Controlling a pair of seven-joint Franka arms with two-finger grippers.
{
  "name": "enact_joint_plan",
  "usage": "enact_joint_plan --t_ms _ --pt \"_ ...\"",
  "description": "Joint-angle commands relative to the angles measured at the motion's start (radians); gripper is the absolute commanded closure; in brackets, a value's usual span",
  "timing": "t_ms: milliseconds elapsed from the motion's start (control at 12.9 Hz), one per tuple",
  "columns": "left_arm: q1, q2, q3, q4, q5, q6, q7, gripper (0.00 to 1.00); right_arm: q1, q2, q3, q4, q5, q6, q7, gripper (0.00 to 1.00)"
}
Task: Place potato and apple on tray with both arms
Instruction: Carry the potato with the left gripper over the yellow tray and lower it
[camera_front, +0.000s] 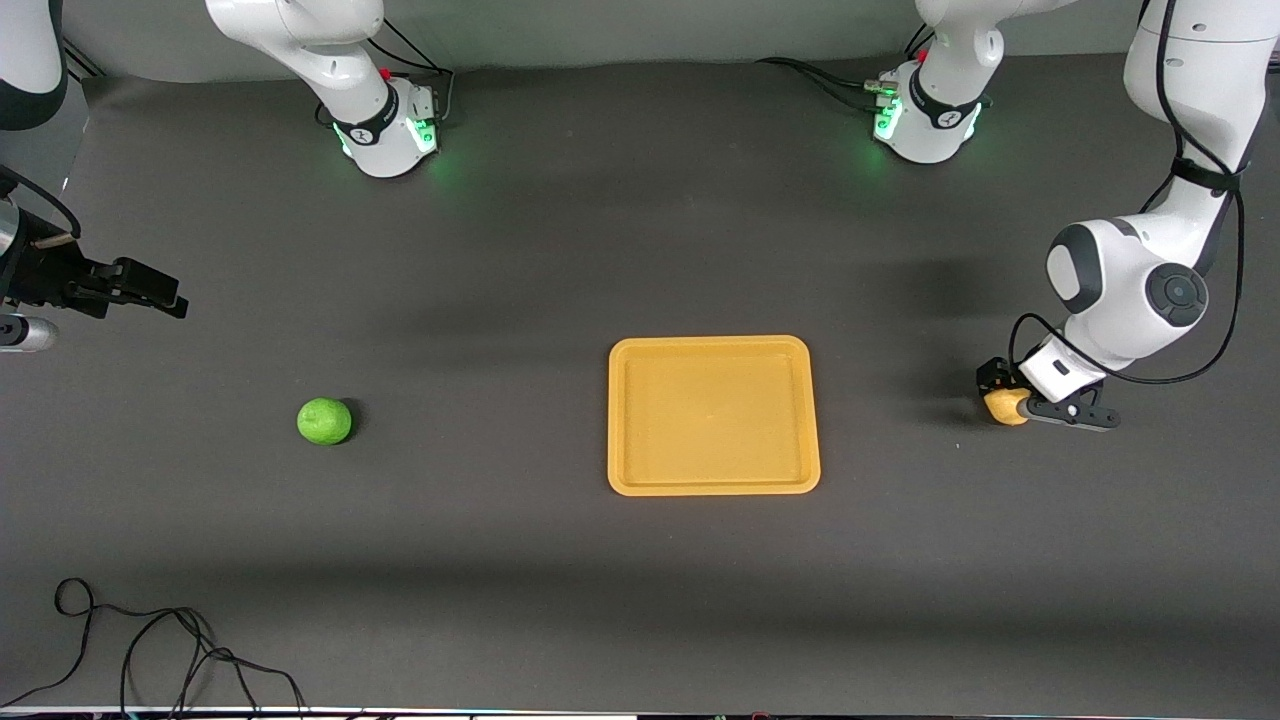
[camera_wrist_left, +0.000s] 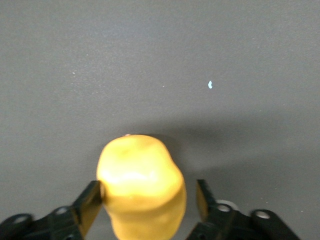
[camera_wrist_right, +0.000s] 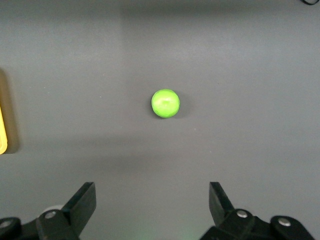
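The yellow-tan potato (camera_front: 1006, 406) lies on the dark table toward the left arm's end. My left gripper (camera_front: 1008, 398) is down around it and open. In the left wrist view the potato (camera_wrist_left: 141, 182) sits between the fingers; one finger (camera_wrist_left: 91, 202) touches it and the other stands a small gap away. The green apple (camera_front: 324, 421) lies toward the right arm's end and also shows in the right wrist view (camera_wrist_right: 165, 103). My right gripper (camera_front: 160, 295) hangs open and empty in the air, well apart from the apple. The orange-yellow tray (camera_front: 712, 345) lies empty between potato and apple.
A loose black cable (camera_front: 150, 645) lies by the table's front edge at the right arm's end. The arms' green-lit bases (camera_front: 390, 130) (camera_front: 925, 120) stand along the edge farthest from the front camera. The tray's rim (camera_wrist_right: 2, 135) shows in the right wrist view.
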Motion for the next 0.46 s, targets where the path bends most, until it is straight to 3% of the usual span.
enact_joint_plan --t_ms 0,155,386 --pt "0.006 0.013 -0.002 -0.023 -0.015 0.056 0.032 0.44 0.008 0.010 -0.006 0.022 -0.007 -0.015 -0.018 0.00" --pt "0.005 0.022 -0.004 -0.023 -0.015 0.075 0.026 0.56 0.008 0.010 -0.008 0.022 -0.007 -0.015 -0.018 0.00" --pt "-0.017 0.001 -0.007 -0.017 -0.016 0.055 -0.038 0.63 0.010 0.010 -0.006 0.022 -0.009 -0.015 -0.020 0.00"
